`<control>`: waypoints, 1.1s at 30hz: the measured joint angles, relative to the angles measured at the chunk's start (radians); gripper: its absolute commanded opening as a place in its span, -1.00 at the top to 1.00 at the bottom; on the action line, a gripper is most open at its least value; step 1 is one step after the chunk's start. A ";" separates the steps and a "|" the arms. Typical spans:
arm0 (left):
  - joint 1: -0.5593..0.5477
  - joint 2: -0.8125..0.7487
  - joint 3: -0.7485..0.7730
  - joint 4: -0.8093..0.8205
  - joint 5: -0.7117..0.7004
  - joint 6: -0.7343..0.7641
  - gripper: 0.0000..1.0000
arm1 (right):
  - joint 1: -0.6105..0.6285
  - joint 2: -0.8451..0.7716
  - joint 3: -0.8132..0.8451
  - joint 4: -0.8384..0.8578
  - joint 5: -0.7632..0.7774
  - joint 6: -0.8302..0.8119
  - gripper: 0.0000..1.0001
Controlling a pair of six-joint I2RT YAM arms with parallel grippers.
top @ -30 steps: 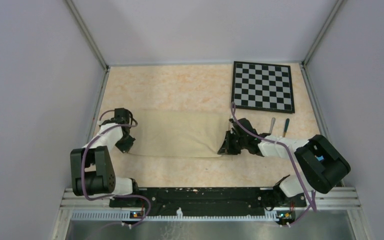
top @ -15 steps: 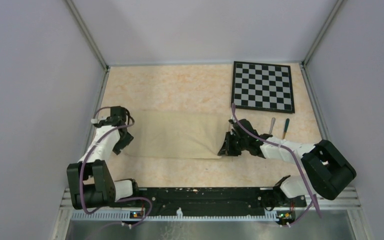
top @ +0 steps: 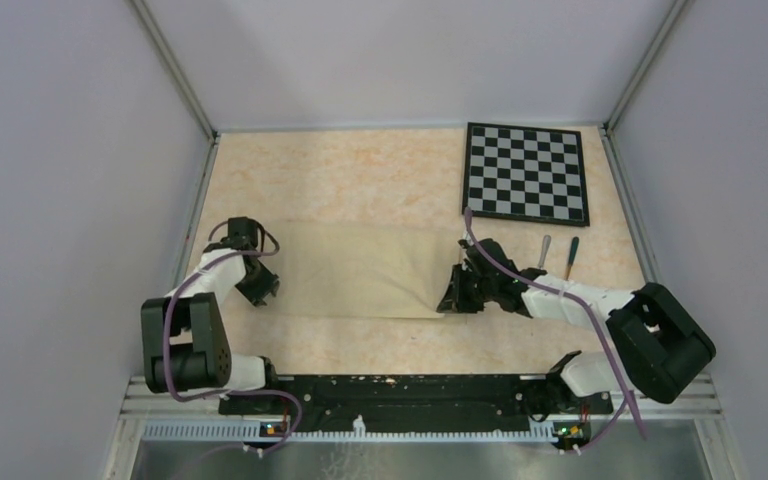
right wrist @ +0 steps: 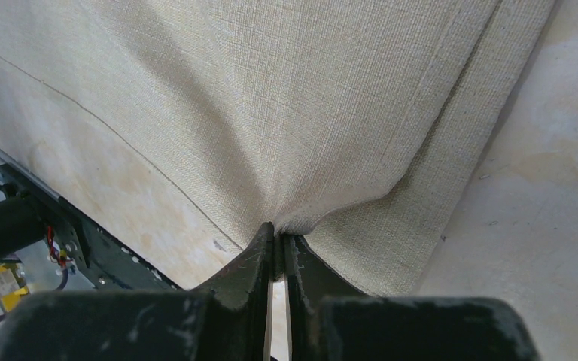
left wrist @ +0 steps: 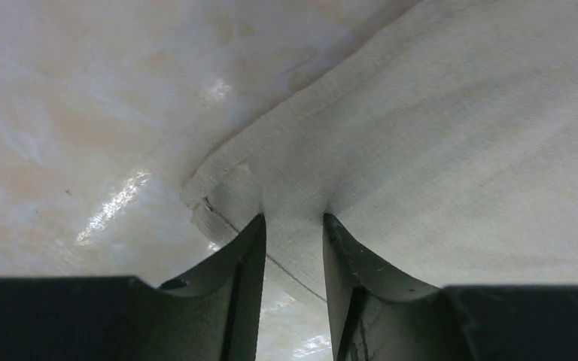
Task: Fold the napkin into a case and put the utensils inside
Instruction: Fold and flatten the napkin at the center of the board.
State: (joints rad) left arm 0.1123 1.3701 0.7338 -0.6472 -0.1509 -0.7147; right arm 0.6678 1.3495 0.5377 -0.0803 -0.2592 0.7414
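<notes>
Near-left of the checkered board, the napkin is laid lengthwise, left to right. Its board-side end is clamped in the right gripper. Over the opposite corner the left gripper is held apart, seemingly gripping nothing.

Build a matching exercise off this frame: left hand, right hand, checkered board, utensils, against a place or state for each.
Column 1
1. left hand
2. right hand
3. checkered board
4. utensils

Column 2
A. lying on the table, to the right of the napkin
B. shut, pinching the napkin's right end
C. in the table's far right corner
D. fingers apart at the napkin's left end

Pairs: 1-D, 2-B, 3-C, 4-A
</notes>
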 measured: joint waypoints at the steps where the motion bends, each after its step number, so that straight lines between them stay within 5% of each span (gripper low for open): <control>1: 0.003 0.009 -0.015 0.008 -0.003 -0.003 0.26 | 0.000 -0.006 0.000 -0.006 0.003 0.002 0.84; 16: 0.008 -0.013 -0.040 0.027 -0.025 -0.033 0.27 | 0.006 -0.075 -0.017 -0.059 0.025 0.050 0.75; 29: 0.012 -0.024 -0.042 0.024 -0.043 -0.021 0.08 | 0.039 -0.425 -0.093 -0.257 0.037 0.083 -0.18; 33: 0.013 -0.061 -0.029 -0.003 -0.014 -0.003 -0.10 | 0.026 -0.500 -0.104 -0.283 0.036 0.054 -0.25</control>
State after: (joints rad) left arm 0.1253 1.3090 0.7044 -0.6506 -0.1650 -0.7181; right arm 0.6937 0.8497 0.4335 -0.3634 -0.2230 0.7956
